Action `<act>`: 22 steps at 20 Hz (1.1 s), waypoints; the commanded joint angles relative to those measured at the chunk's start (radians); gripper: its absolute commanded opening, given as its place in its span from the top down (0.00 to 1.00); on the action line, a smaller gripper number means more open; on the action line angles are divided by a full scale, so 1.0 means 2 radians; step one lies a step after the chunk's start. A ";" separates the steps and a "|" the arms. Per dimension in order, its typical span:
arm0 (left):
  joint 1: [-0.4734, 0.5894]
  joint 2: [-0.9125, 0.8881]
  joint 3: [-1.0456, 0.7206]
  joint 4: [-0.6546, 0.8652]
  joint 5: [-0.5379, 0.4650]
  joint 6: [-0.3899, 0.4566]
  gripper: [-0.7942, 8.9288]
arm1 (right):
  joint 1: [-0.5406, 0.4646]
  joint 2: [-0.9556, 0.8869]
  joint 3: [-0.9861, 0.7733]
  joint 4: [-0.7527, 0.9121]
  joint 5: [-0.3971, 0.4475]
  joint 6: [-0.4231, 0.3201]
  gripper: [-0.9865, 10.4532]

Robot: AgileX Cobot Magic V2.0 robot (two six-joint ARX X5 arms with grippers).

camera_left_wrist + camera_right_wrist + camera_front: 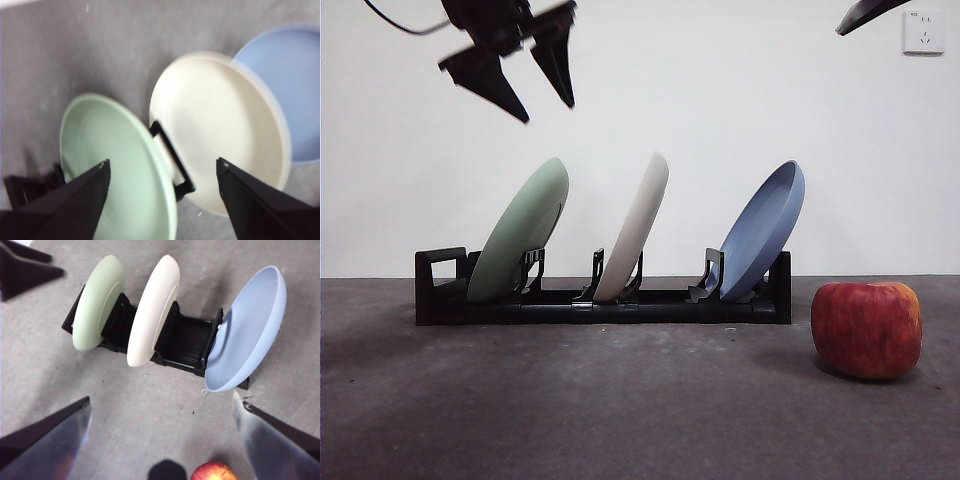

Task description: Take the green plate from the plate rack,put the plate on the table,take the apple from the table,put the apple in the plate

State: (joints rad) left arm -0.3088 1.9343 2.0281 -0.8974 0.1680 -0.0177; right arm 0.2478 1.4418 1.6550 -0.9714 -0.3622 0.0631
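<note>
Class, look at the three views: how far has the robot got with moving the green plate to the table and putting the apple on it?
Nothing is done yet: the green plate stands in the plate rack, and the apple sits on the table. In hand: the left gripper hangs open above the green plate. Left: lift the plate out, set it down, add the apple. The right gripper waits, open.

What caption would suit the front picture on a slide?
Open left gripper hovers above the green plate in the plate rack; the apple waits on the table.
</note>
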 commanded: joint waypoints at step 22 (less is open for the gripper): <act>-0.015 0.059 0.006 -0.021 -0.019 0.011 0.93 | 0.001 0.001 0.002 0.003 0.015 0.002 0.50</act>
State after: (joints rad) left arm -0.3393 2.0441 2.0365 -0.9447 0.1371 -0.0101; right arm 0.2478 1.4418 1.6550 -0.9714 -0.3344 0.0635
